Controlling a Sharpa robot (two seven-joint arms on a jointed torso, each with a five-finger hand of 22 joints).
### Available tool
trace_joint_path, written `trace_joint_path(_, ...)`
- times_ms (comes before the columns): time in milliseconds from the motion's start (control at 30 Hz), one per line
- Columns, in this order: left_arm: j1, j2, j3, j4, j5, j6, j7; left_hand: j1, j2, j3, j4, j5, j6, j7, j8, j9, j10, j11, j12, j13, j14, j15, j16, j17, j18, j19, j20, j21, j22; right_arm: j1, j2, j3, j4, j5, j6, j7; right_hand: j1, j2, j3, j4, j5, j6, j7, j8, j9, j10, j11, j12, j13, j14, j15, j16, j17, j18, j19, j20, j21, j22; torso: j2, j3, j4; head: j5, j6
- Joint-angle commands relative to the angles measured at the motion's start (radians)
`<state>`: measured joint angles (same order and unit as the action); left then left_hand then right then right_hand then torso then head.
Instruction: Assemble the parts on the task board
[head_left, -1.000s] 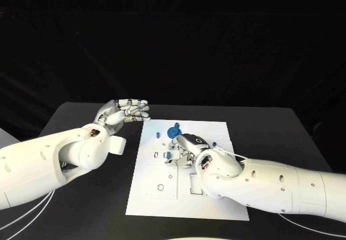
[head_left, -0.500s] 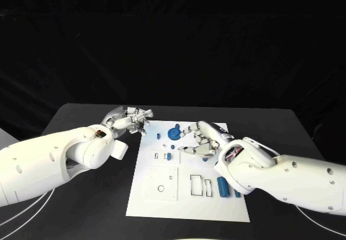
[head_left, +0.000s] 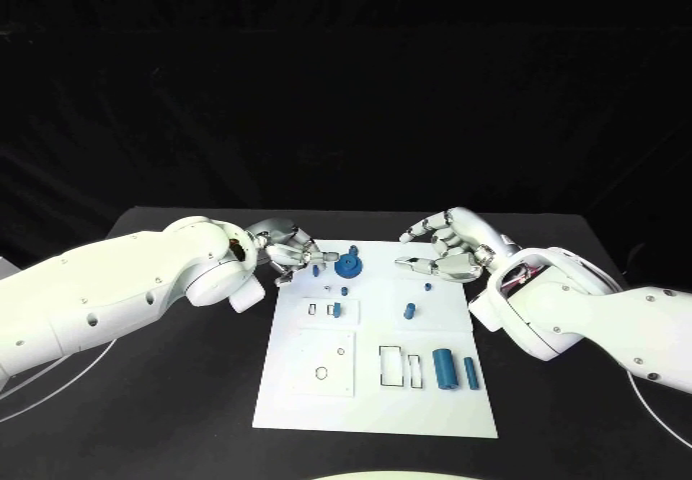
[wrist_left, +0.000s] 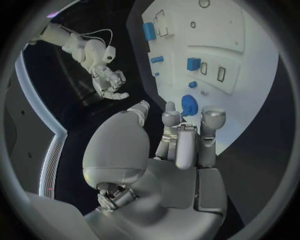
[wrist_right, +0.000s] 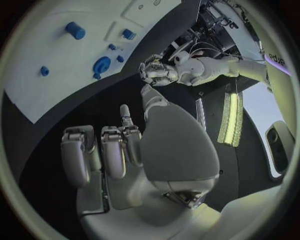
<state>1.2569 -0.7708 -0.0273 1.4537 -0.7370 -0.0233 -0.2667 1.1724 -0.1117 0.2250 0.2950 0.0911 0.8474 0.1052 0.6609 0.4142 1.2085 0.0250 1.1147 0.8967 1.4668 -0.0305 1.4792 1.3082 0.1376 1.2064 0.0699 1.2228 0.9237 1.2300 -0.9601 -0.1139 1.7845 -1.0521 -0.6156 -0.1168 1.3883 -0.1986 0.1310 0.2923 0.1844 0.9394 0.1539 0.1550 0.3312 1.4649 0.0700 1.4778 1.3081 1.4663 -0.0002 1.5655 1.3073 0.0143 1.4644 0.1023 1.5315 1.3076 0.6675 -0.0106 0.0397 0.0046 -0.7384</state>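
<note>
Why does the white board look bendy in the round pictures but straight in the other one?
In the head view the task board has straight edges; in the left wrist view and right wrist view a fisheye lens curves its edges, inside a dark round frame.

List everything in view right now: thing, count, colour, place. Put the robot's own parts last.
table: one, black, under everything.
task board: one, white, middle of the table, with outlined recesses.
round part: one, blue, near the board's far edge, beside the left hand's fingers.
cylinder parts: two, blue, lying side by side on the board's near right area.
block part: one, blue, at the board's left-centre recesses.
small parts: a few, blue, scattered over the board's far half; exact count unclear.
left hand: one, silver, at the board's far left corner, fingers curled, holding nothing that I can see.
right hand: one, silver, above the board's far right corner, fingers apart, holding nothing.
</note>
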Motion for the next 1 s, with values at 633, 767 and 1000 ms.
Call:
trace_joint_path(633,0.034,0.161,-0.029,-0.129,-0.259,0.327,-0.234,-0.049,0.02,-0.035,-0.001,0.005,-0.011,-0.007,0.02,0.023,0.008,0.0,0.019,0.018,0.054,-0.006,0.014,0.106,-0.014,0.012,-0.002,0.027,0.032,0.009,-0.006,0.0,-0.04,0.066,0.031,0.001,0.004,0.003,0.004,-0.004,0.007,0.008,0.0,0.005,0.002,0.032,0.002,-0.006,0.193,0.099,0.0,-0.003,0.242,-0.003,0.085,0.003,-0.005,0.238,-0.002,0.0021,-0.0009,0.002,-0.019)
trace_joint_path(767,0.034,0.184,-0.036,-0.145,-0.257,0.343,-0.237,-0.05,0.023,-0.035,-0.002,0.005,-0.012,-0.007,0.021,0.024,0.007,0.0,0.019,0.018,0.054,-0.006,0.015,0.108,-0.014,0.012,-0.002,0.028,0.033,0.01,-0.005,0.0,-0.043,0.066,0.029,-0.003,0.004,0.003,0.004,-0.003,0.008,0.008,0.0,0.005,0.002,0.03,0.002,-0.008,0.191,0.099,0.0,-0.004,0.24,-0.002,0.083,0.003,-0.008,0.236,-0.002,0.0015,0.0002,0.0,-0.021)
trace_joint_path(1000,0.034,0.204,-0.04,-0.156,-0.253,0.356,-0.238,-0.05,0.029,-0.036,-0.002,0.007,-0.014,-0.007,0.022,0.026,0.008,0.0,0.021,0.021,0.055,-0.006,0.017,0.112,-0.014,0.013,-0.002,0.031,0.037,0.011,-0.001,0.0,-0.046,0.066,0.028,-0.007,0.004,0.004,0.005,-0.003,0.01,0.008,0.0,0.006,0.002,0.031,0.002,-0.008,0.192,0.099,0.0,-0.003,0.241,-0.002,0.084,0.003,-0.007,0.236,-0.003,0.0021,-0.0004,0.0,-0.025)
